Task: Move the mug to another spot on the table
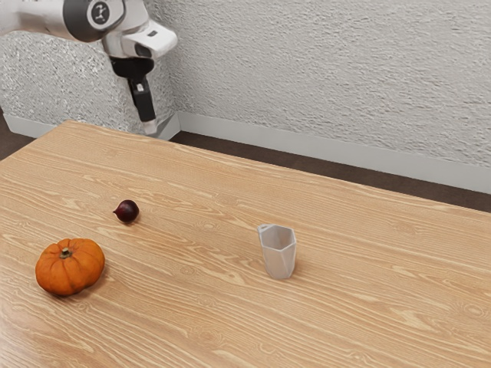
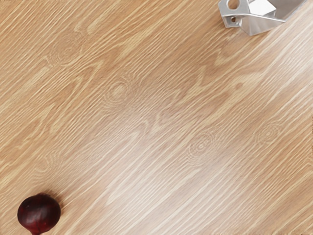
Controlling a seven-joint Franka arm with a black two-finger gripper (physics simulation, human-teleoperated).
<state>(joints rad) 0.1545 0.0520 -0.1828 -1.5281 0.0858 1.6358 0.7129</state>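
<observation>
Mug, grey, faceted, angular-walled [image 1: 278, 250] – stands upright on light wooden table [image 1: 383, 314], approx. mid-table, toward exterior view's right. Nothing touching it. Wrist view: mug [image 2: 254, 14] seen from above, well apart from small dark-red round fruit [image 2: 39, 214]. Exterior view: the fruit [image 1: 126, 211] lies on table to mug's left; orange ribbed pumpkin [image 1: 70, 265] sits near the fruit, closer to camera, not touching it. Black two-finger gripper [image 1: 149, 121] hangs high over table's far edge, upper left – well apart from mug, holding nothing. Open or closed: cannot tell, seen edge-on.
</observation>
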